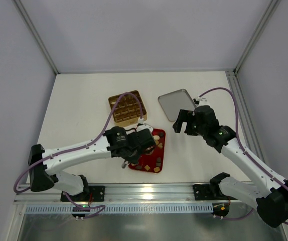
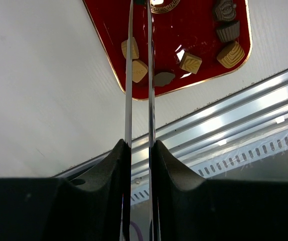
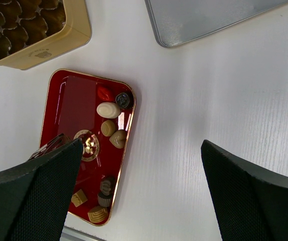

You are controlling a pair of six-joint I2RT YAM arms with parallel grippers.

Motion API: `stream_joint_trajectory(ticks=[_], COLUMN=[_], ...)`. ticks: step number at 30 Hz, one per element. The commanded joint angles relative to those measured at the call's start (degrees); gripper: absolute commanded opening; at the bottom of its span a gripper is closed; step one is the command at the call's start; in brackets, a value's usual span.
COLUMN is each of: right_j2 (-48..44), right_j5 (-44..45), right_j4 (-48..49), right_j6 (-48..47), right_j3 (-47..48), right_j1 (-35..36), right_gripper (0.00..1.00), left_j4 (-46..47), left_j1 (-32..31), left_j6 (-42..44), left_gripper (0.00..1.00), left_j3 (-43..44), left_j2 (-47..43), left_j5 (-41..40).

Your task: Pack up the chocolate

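The chocolate pieces [image 3: 108, 110], dark, tan and cream, lie on the red tray [image 3: 68, 110]; they also show in the left wrist view [image 2: 190, 62] and the top view [image 1: 154, 161]. My left gripper [image 1: 145, 143] hangs over the tray. Its two thin blades [image 2: 140, 2] stand a narrow gap apart, with a small dark piece between them at the frame's top edge. My right gripper [image 3: 141, 191] is wide open and empty above bare table right of the tray [image 1: 181, 123]. The gold grid box [image 1: 126, 107] stands behind the tray.
A silver lid [image 1: 176, 104] lies flat at the back right, near the right gripper, and shows in the right wrist view [image 3: 209, 15]. The metal rail [image 2: 244, 115] runs along the near table edge just beyond the tray's corner.
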Motion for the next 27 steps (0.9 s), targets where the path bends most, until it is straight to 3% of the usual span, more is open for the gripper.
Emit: stream_joint_trajectory(ticks=[1, 15, 27], right_j2=[-1.16, -1.07, 0.07], right_j5=[0.72, 0.72, 0.36], right_j4=[1.78, 1.43, 1.16], right_j6=[0.25, -0.28, -1.24], right_j3=[0.06, 1.11, 2.34], right_j1=[0.13, 0.13, 0.13], right_gripper=[1.00, 1.00, 1.00], left_j4=[0.25, 0.60, 7.71], left_j1=[1.72, 14.99, 29.22], left_j6=[1.56, 11.75, 17.73], left_gripper=[0.27, 0.27, 0.27], left_j3=[2.86, 11.56, 18.76], left_j2=[-2.24, -0.58, 6.80], left_j5=[-1.00, -0.04, 3.65])
